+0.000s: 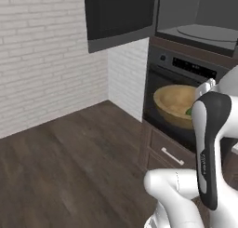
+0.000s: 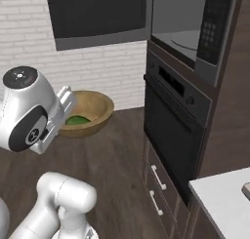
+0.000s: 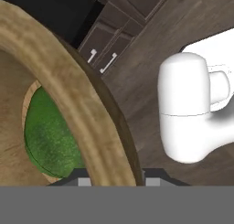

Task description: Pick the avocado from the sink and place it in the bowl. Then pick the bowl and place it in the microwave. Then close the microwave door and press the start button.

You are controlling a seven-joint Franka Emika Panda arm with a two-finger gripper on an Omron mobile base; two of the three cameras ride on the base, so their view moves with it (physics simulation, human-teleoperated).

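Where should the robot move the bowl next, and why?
Probably lift the bowl up toward the open microwave. The gripper is clamped on the bowl's rim, the avocado already lies inside, and the bowl hangs in the air below the microwave's grey inside, about level with the oven.

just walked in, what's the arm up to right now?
The arm is carrying the wooden bowl in the air, the gripper clamped on its rim. The avocado already sits inside the bowl. The microwave is above the oven, its door swung open and its turntable bare, so the bowl is not in yet.
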